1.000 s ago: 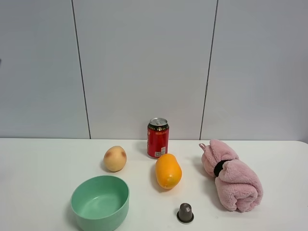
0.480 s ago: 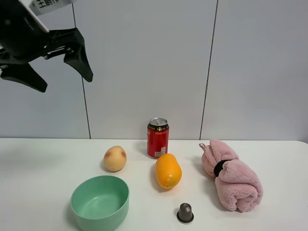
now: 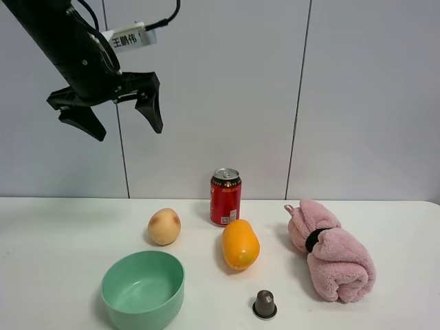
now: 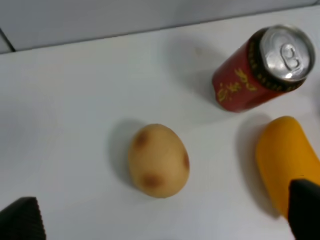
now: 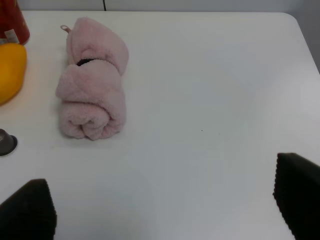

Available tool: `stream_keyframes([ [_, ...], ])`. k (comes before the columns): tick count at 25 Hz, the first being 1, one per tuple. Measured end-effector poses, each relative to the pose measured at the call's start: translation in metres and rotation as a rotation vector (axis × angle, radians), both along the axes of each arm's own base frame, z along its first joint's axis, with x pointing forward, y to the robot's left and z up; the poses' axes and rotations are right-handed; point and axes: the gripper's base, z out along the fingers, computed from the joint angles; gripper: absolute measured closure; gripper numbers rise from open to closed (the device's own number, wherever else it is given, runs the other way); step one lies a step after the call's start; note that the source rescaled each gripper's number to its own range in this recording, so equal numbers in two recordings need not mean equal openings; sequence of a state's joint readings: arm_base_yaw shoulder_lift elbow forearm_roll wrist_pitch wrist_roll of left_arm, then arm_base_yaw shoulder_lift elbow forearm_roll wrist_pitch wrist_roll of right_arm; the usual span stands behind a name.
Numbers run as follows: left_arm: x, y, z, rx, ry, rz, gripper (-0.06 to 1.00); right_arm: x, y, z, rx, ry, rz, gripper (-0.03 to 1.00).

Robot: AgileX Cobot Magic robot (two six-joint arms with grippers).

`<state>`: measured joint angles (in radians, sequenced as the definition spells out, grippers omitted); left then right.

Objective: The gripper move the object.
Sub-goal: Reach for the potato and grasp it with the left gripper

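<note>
object upright (narrow end up)

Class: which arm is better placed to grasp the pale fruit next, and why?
Left. Its open gripper hangs above, and its wrist view frames the pale fruit between the fingers. The right wrist view shows the towel, not that fruit.

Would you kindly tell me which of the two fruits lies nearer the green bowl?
The pale yellow-tan egg-shaped fruit with the reddish-brown blush, just behind the green bowl; the brighter orange, longer fruit sits further right, before the can.
</note>
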<state>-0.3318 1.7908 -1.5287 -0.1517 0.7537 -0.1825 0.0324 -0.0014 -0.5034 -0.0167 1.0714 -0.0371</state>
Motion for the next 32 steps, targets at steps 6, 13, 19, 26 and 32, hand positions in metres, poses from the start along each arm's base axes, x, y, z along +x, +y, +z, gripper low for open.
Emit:
stream_keyframes([
  [6,0.015,-0.018,-0.039,0.020,0.080,-0.039,-0.06,0.000,0.000,0.000,0.000,0.000,0.000,-0.03],
  [13,0.023,-0.042,-0.081,0.040,0.124,-0.076,-0.06,0.000,0.000,0.000,0.000,0.000,0.000,-0.03],
  [19,0.029,-0.047,-0.109,0.044,0.163,-0.066,-0.06,0.000,0.000,0.000,0.000,0.000,0.000,-0.03],
  [26,0.036,-0.050,-0.131,0.016,0.174,-0.005,-0.06,0.000,0.000,0.000,0.000,0.000,0.000,-0.03],
  [32,0.045,-0.053,-0.145,0.027,0.189,-0.004,-0.06,0.000,0.000,0.000,0.000,0.000,0.000,-0.03],
])
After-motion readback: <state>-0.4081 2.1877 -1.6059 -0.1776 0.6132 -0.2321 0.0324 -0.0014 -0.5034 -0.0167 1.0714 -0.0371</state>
